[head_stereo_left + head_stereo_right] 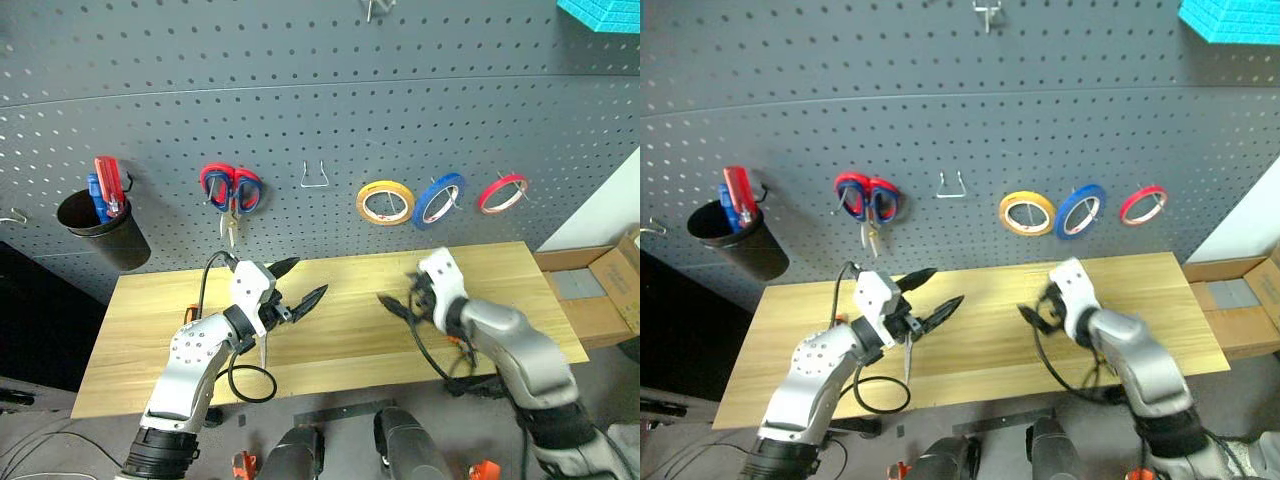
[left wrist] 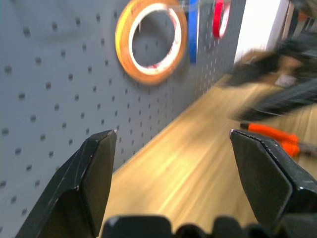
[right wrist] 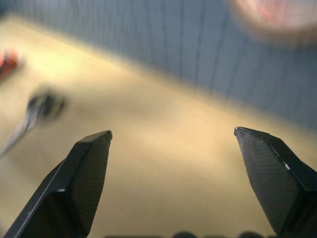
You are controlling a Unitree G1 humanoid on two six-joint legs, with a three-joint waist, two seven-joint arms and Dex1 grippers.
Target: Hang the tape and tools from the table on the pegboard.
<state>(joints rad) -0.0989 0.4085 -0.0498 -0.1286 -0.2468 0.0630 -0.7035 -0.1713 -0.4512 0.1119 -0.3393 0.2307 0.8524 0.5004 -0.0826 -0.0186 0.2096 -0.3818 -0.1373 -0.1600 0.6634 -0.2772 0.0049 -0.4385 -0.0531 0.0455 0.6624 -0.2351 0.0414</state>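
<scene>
Above the table [image 1: 330, 330], the yellow-tan tape [image 1: 385, 203] hangs on the pegboard [image 1: 300, 110] beside the blue ring [image 1: 440, 200] and red ring [image 1: 502, 193], while I hold the left gripper [image 1: 297, 283] and right gripper [image 3: 173, 163] over the tabletop, both with jaws spread wide and empty. An orange-handled tool [image 2: 275, 140], which I cannot identify further, lies on the table near the right arm. I judge it stiff, fairly light and a little slick, best pinched across its rubbery handle near the balance point, not by the bare metal.
</scene>
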